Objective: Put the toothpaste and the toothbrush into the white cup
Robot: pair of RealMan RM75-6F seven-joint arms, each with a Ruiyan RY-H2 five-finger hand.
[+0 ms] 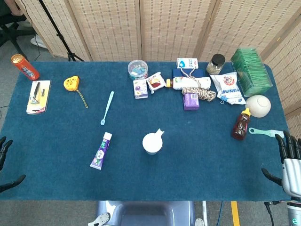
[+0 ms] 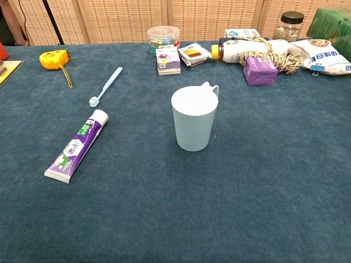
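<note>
Both hands sit at the table's near corners with fingers spread and nothing in them, the left hand [image 1: 5, 162] at one edge and the right hand [image 1: 289, 162] at the other, well apart from the task's things. Upright near the table's middle stands the cup [image 2: 193, 121]. Left of it lies the toothpaste [image 2: 77, 145], cap pointing away, and beyond that the toothbrush [image 2: 106, 86].

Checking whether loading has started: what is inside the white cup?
The white cup looks empty in the head view. Its bottom is hidden in the chest view. The toothpaste and toothbrush lie on the table to its left.
</note>
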